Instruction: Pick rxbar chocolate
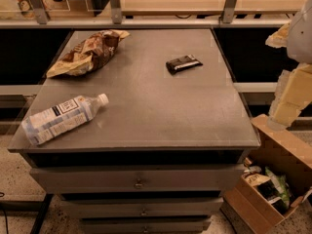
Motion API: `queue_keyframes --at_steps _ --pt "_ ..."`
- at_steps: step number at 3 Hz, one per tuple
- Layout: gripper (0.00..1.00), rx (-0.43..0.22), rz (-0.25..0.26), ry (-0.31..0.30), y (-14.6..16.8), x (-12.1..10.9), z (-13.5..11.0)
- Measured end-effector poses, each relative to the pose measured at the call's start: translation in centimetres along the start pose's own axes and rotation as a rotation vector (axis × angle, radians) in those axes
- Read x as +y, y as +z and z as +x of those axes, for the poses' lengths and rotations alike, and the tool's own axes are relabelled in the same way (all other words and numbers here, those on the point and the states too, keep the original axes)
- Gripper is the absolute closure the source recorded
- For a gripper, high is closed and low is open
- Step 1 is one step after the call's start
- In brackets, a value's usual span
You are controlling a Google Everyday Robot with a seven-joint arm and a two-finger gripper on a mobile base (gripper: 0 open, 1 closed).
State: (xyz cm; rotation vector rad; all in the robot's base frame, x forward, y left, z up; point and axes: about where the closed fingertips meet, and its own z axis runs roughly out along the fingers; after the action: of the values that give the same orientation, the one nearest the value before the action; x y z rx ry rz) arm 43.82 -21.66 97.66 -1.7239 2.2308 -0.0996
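Cataloguing gripper (291, 89): raised beside the right edge of the worktop (146, 121); fully open.
Rxbar chocolate (183, 64): lies flat toward the far right, well apart from snack bag (87, 52) and bottle (63, 118). We judge it light, slightly pliant, slick-wrapped; best pinched across its narrow width.

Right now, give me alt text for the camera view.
The rxbar chocolate lies flat on the grey cabinet top, toward the back right. A snack bag lies back left, a bottle on its side front left; the gripper hangs beyond the right edge.
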Motion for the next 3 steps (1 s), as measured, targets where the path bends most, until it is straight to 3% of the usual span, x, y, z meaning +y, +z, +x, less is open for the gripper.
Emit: queue_keyframes --at_steps 2,3 --pt "0.00 -0.016 0.025 -0.029 0.7 -0.7 -0.8" --pt "0.00 -0.012 0.070 -0.097 2.2 -3.0 -2.5"
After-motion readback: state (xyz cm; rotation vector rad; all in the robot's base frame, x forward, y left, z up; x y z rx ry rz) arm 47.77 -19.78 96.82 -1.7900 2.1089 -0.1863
